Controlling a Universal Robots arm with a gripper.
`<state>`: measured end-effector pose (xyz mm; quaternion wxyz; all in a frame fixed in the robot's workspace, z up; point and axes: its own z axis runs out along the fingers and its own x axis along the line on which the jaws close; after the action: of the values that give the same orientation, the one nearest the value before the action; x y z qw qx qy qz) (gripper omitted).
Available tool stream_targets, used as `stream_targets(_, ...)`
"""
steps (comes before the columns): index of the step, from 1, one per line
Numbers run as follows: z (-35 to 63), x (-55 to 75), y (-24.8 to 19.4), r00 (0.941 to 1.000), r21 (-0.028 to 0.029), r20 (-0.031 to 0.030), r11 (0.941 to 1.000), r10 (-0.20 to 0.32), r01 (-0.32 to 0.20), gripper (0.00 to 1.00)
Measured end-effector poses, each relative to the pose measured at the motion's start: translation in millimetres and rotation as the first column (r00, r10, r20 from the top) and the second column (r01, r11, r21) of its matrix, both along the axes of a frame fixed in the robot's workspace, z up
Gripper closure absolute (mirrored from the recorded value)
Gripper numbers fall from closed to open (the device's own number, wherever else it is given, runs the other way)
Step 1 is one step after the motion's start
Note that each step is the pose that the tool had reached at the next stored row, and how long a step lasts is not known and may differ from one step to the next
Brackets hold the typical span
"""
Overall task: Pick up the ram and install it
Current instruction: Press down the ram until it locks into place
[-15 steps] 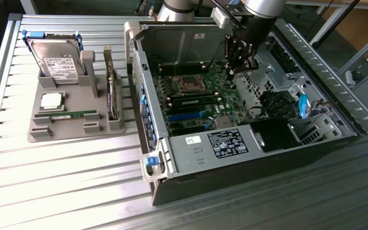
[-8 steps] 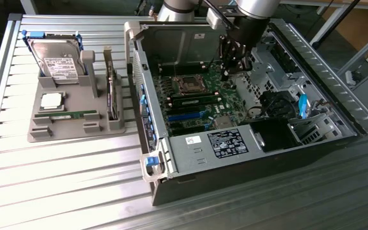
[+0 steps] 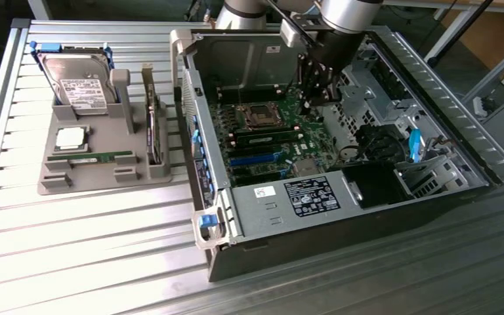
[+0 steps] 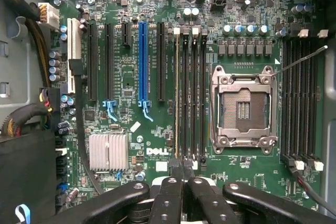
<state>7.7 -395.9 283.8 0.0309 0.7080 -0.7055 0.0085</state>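
Ribbed metal bench [image 3: 86, 243] carries an open computer case [image 3: 340, 216] and, toward the exterior view's left, a grey parts holder [image 3: 103, 172]. Holder has a hard drive [image 3: 81, 82] standing at the back, a square silver CPU [image 3: 71, 138] in front of it, one ram stick [image 3: 90, 157] lying flat near the front edge, an upright expansion card [image 3: 153, 131] in the side slot.

Second ram stick [image 3: 268, 136] already sits in a slot on the motherboard [image 3: 274, 147], just beside the empty CPU socket [image 3: 256, 116] — in the wrist view it shows edge-on as a thin strip [image 4: 177, 93] in the outermost of the four memory slots left of the socket [image 4: 243, 109].

Gripper [image 3: 317, 92] hangs inside the case over the board, fingers [image 4: 176, 169] pressed together, nothing between them — tips sit right above the end of the seated ram. Blue PCI slot [image 4: 143, 59] and a silver heatsink [image 4: 108, 151] lie to the other side of the memory slots from the socket.
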Motion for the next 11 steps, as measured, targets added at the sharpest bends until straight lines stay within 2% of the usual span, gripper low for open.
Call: stream_targets(11,-13.2,0.0,0.0,1.0,0.0,0.0,1.0,0.0,0.0,0.91)
